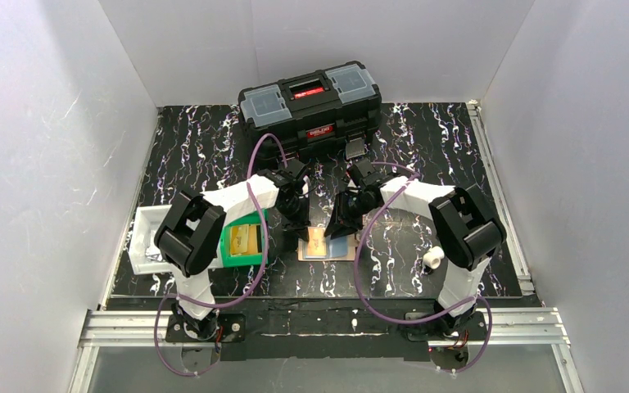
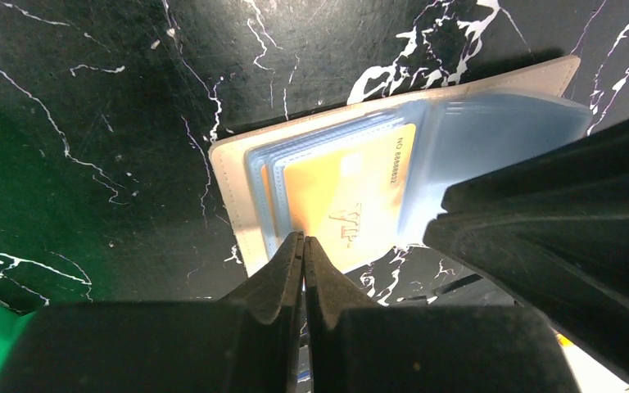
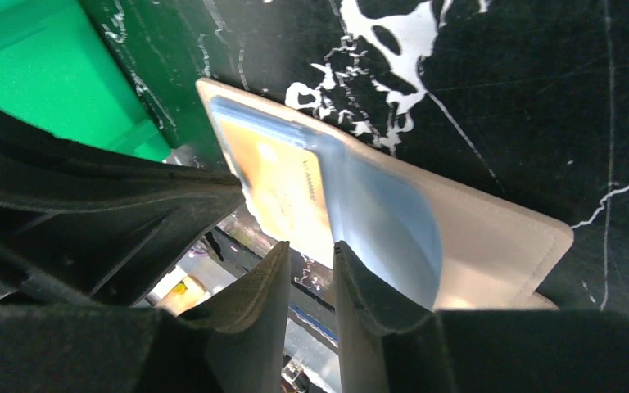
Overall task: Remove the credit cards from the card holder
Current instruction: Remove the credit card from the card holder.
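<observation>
Tabletop (image 1: pixel 196 155) — blk marble, white veins; white walls (image 1: pixel 49 123) on three sides. Card holder (image 2: pixel 229 176) lies open; left end effector (image 2: pixel 303 241) clenched at orange card (image 2: pixel 352 196), right end effector (image 3: pixel 311 250) part-open.

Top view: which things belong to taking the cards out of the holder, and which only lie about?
For the job: holder, orange card in its sleeve.
Lying about: toolbox, green bin, white tray, small white cylinder.
</observation>
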You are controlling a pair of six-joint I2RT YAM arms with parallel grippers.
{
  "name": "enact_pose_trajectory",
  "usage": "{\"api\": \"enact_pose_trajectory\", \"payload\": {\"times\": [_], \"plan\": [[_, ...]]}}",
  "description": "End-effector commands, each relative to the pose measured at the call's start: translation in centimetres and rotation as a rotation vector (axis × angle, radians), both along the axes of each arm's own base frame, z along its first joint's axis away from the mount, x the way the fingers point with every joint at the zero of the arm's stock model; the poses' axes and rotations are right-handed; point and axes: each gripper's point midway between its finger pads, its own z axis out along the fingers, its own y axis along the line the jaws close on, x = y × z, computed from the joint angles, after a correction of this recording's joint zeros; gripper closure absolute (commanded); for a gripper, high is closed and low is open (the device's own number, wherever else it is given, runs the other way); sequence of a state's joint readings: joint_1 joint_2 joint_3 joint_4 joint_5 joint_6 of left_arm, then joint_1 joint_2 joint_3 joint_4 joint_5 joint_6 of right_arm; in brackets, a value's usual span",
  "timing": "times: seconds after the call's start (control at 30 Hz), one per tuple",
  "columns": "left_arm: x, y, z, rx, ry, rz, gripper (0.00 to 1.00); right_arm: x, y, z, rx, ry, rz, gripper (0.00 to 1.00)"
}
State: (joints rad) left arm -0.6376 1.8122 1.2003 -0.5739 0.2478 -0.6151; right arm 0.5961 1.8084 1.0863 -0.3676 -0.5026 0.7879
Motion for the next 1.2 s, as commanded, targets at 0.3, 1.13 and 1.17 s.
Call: {"api": "enact_pose_trajectory", "payload": {"times": [0.3, 1.13, 1.17], "plan": [[-1.1, -0.1, -1.9, 0.037, 0.069, 0.016, 1.0, -1.1, 0.3, -2.1, 0.026, 0.065, 0.011, 0.65], [-2.1, 0.4, -4.1, 0.114, 0.126, 0.058, 1.0, -0.8, -0.2, -0.9, 0.268, 0.077, -0.041, 0.64], [-2.1, 0.4, -4.2, 0.116, 0.128, 0.06, 1.0, -0.8, 0.0, -0.8, 0.292, 0.081, -0.043, 0.64]]}}
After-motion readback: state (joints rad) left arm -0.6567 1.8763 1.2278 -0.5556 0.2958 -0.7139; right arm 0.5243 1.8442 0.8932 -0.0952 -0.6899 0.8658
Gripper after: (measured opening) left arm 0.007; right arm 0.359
